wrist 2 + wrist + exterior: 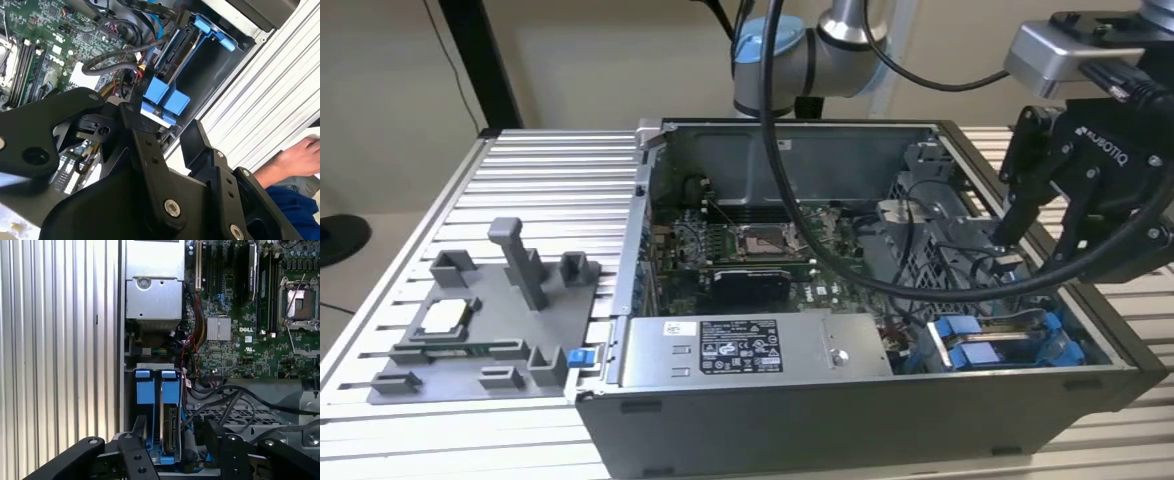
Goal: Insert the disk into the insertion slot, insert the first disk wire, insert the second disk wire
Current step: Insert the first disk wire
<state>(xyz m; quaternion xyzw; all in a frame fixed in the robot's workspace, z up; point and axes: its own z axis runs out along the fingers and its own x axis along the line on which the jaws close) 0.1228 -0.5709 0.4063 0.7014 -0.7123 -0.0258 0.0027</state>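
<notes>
The black two-finger gripper [1042,250] hangs over the open grey metal computer case [854,425], at the corner on the exterior view's right. There the flat silver-grey disk [994,345] in its bright blue plastic frame stands on its edge in the drive bay, just beside the case wall. In the first wrist view the fingers [140,432] of the gripper [175,432] stand apart, and the near end of the disk [150,390] shows between them; nothing is clamped, and I cannot tell if a finger touches the frame. In the second wrist view the gripper [160,125] is close above the disk [160,97]. Several black cables [235,400] run just beside the disk, over the green motherboard [240,340]; whether one is plugged into the disk cannot be told. A large grey labelled power supply box [734,350] fills the near side of the case. A person's hand [300,155] rests on the ribbed aluminium table [547,180].
</notes>
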